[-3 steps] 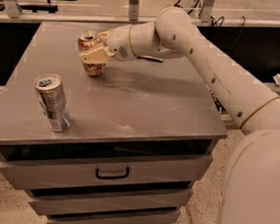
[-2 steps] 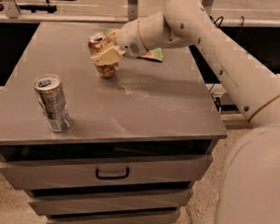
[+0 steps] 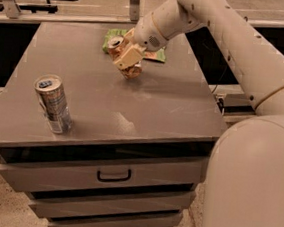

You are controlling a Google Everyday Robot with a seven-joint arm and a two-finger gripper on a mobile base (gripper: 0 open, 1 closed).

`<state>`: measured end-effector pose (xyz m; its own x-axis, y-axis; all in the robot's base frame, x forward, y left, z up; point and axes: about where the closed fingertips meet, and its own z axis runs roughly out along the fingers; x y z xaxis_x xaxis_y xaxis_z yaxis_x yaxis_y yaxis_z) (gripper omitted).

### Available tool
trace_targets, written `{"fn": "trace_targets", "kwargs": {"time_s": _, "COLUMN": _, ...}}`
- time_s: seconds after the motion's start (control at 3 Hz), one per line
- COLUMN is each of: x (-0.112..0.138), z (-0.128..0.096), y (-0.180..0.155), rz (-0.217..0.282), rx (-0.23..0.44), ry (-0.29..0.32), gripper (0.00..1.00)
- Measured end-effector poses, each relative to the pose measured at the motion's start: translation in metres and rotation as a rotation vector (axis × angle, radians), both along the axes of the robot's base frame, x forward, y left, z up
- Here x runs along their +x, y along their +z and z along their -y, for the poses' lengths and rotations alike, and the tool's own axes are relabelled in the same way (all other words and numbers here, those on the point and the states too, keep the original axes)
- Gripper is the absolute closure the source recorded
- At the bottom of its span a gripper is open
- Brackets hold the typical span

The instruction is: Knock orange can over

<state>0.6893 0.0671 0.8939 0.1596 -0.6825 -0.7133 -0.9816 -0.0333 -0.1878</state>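
Note:
The orange can (image 3: 132,73) is on the far middle of the grey cabinet top (image 3: 173,106). It is tilted, with its silver top leaning to the left and its base low against the surface. My gripper (image 3: 126,59) reaches in from the upper right and is shut on the can's middle, with a beige finger (image 3: 128,55) across its side. Part of the can's body is hidden behind that finger.
A taller silver-grey can (image 3: 53,104) stands upright near the front left of the top. A green packet (image 3: 156,54) lies behind the orange can at the far edge. Drawers (image 3: 113,174) are below the front edge. My arm spans the right side.
My gripper has carried the orange can to the right across the top, and the can now leans more. The silver-grey can has not moved.

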Motion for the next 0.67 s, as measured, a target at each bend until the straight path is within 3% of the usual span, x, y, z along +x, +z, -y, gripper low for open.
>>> {"fn": "trace_targets", "kwargs": {"time_s": 0.33, "x": -0.0016, "z": 0.0122, "y": -0.0039, "rz": 0.002, "rx": -0.088, "ry": 0.028, "gripper": 1.00}}
{"fn": "trace_targets", "kwargs": {"time_s": 0.67, "x": -0.0009, "z": 0.0096, "y": -0.0115, "rz": -0.002, "rx": -0.129, "ry": 0.063, "gripper": 0.82}}
